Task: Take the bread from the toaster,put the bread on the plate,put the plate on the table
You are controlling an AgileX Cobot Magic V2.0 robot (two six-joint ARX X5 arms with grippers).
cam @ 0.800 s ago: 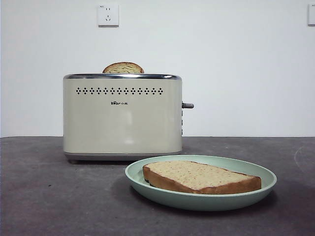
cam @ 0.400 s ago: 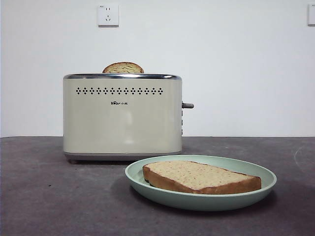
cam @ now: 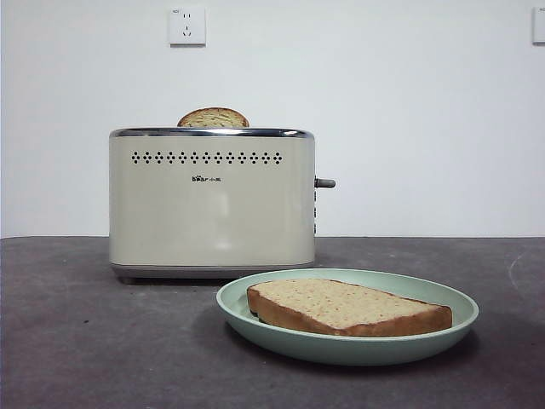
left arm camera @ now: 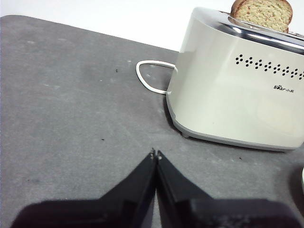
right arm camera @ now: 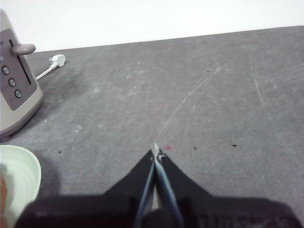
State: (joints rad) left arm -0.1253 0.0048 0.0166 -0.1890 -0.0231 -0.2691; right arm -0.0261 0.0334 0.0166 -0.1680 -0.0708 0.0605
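Note:
The bread (cam: 349, 307) lies flat on the pale green plate (cam: 341, 349), which rests on the table (cam: 85, 341) in front of the cream toaster (cam: 211, 204). A second slice (cam: 213, 118) with a narrower dome sticks up from the toaster's slot; it also shows in the left wrist view (left arm camera: 263, 13). My left gripper (left arm camera: 155, 154) is shut and empty over bare table, off to the side of the toaster (left arm camera: 237, 99). My right gripper (right arm camera: 156, 151) is shut and empty over bare table, beside the plate's rim (right arm camera: 19, 175) and the toaster's lever side (right arm camera: 16, 95).
A white power cord (left arm camera: 147, 78) loops on the table behind the toaster, and its plug (right arm camera: 56, 60) lies near the lever end. A white wall with a socket (cam: 187, 25) stands behind. Neither arm shows in the front view.

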